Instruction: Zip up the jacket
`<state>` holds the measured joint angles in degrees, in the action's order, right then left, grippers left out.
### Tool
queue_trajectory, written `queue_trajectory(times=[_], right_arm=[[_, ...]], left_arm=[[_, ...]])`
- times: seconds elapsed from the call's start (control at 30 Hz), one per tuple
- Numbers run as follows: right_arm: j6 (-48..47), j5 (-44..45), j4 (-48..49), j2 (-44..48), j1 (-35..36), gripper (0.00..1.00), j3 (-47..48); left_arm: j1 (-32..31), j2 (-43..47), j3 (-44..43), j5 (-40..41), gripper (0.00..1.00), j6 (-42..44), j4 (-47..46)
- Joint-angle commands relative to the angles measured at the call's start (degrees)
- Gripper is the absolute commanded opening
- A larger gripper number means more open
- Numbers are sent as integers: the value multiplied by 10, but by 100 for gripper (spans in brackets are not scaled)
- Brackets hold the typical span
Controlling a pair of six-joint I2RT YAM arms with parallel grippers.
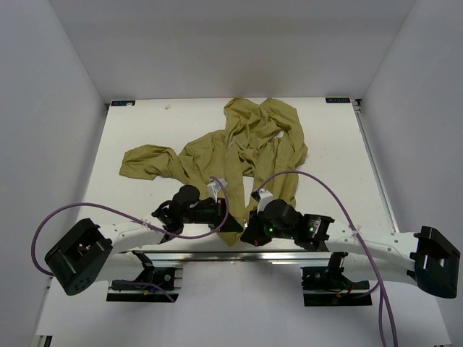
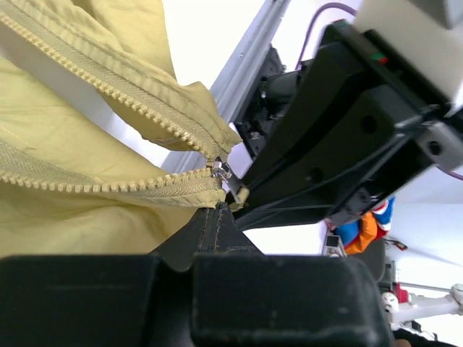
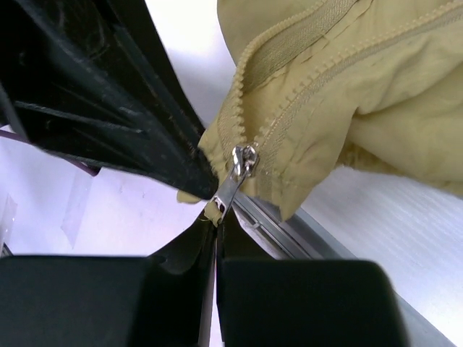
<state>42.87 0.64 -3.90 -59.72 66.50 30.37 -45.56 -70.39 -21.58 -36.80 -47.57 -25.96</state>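
At lower centre of the top view, by the near edge of the table [image 1: 145, 130], the left gripper [image 1: 228, 219] is closed on the hem of the jacket [image 1: 246, 144]. Just right, the right gripper [image 1: 249, 233] pinches the zipper pull [image 3: 230, 189], with the teeth [image 2: 108, 186] parted beyond.

The big olive-green cloth jacket [image 1: 246, 144] lies on the white table [image 1: 145, 123], its near end between the black left gripper [image 2: 219, 214] and black right gripper [image 3: 215, 218].

Bright, even light washed the white flat bench [image 1: 145, 124]; wrist views blurred at six o'clock, backgrounds overexposed.
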Motion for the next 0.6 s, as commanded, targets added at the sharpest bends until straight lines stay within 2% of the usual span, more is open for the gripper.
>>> queue_trajectory(times=[0.0, 0.27, 0.4, 0.57], right_arm=[[-3, -2, -17, 14, 3, 0, 30], [-4, -36, -68, 15, 4, 0, 61], [-5, -23, -97, -3, -2, 0, 86], [-8, -71, -151, -21, -38, 0, 140]], left_arm=[[-2, 16, -12, 21, 0, 25, 27], [-7, 31, -52, 50, 0, 103, 136], [-19, 30, -60, 57, 0, 116, 147], [-33, 31, -72, 75, 0, 136, 179]])
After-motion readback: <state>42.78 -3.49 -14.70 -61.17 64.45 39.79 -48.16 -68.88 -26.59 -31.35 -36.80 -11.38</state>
